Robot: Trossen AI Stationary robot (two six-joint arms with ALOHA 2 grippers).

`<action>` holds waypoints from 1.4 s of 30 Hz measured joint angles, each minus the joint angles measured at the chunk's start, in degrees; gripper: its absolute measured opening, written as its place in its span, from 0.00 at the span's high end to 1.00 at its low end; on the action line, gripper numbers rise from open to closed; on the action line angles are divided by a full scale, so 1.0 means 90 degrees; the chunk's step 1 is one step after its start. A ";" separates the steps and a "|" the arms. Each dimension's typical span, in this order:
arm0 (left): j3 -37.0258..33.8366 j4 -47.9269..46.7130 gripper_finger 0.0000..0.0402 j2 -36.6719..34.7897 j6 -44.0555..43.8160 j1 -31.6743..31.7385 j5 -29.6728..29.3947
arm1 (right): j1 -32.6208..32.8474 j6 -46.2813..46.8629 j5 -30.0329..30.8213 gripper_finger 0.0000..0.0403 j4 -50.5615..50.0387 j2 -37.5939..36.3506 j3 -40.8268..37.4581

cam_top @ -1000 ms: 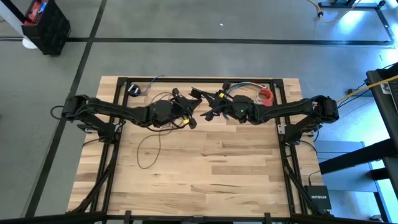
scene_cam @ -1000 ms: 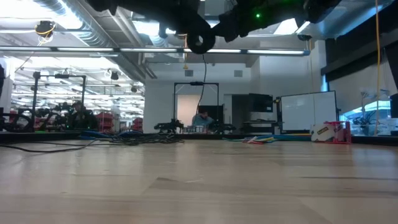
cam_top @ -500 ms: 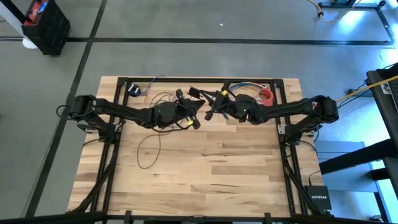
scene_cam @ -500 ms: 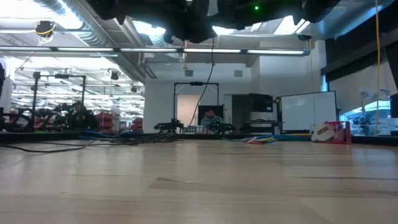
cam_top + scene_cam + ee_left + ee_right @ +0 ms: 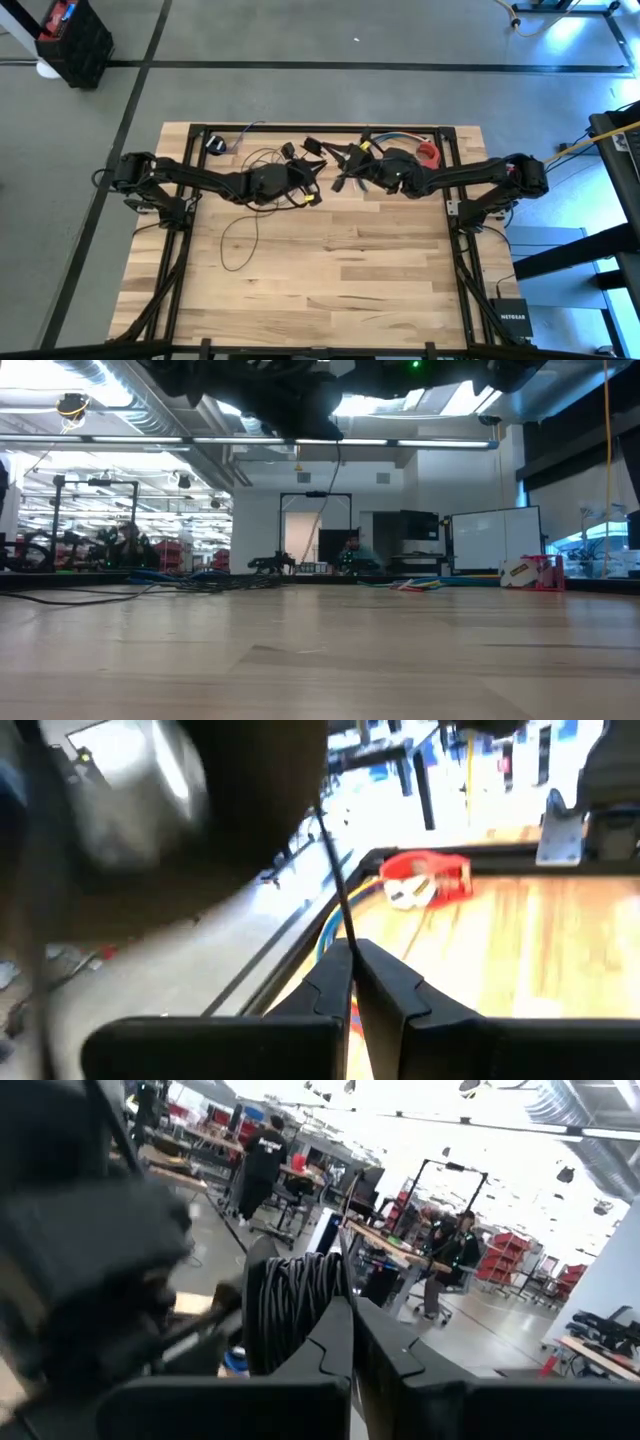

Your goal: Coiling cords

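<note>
The cord (image 5: 243, 215) lies mostly on the counter (image 5: 330, 280) toward its far left side: one wide loop on the bare wood, smaller tangles behind it, and the puck (image 5: 214, 144) near the far left corner. From the loop a strand rises to mid-air above the far middle of the counter, where both arms meet.

Left jaws (image 5: 312, 170) — clenched on the cord; in the left wrist view (image 5: 352, 965) the thin dark strand runs straight out from between the shut tips. Judging by that, I'm holding a length lifted so it hangs free of the tangle.

Right jaws (image 5: 345, 163) — also clenched, just beside the left ones. In the right wrist view (image 5: 352, 1320) a bundle of dark windings (image 5: 295, 1305) sits right at the tips; whether they pinch it or only press against it, I cannot tell. My read: the right arm keeps the coil while the left feeds cord to it.

Low view shows one strand (image 5: 330, 510) hanging from the arms overhead, clear of the wood.

Past the right arm, a red tape roll (image 5: 428, 153) and coloured wires (image 5: 395, 138) — well clear of the work.
</note>
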 joint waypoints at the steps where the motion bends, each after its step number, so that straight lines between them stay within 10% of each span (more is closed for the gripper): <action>1: -0.0002 -0.0084 0.98 0.0000 0.0003 0.0029 -0.0002 | 0.0004 0.0002 -0.0007 0.99 -0.0002 -0.0056 0.0004; 42: -0.0029 -0.1865 0.99 -0.1419 0.1889 0.0453 -0.0866 | 0.0842 -0.0624 0.0328 0.99 -0.2421 -0.1196 0.0029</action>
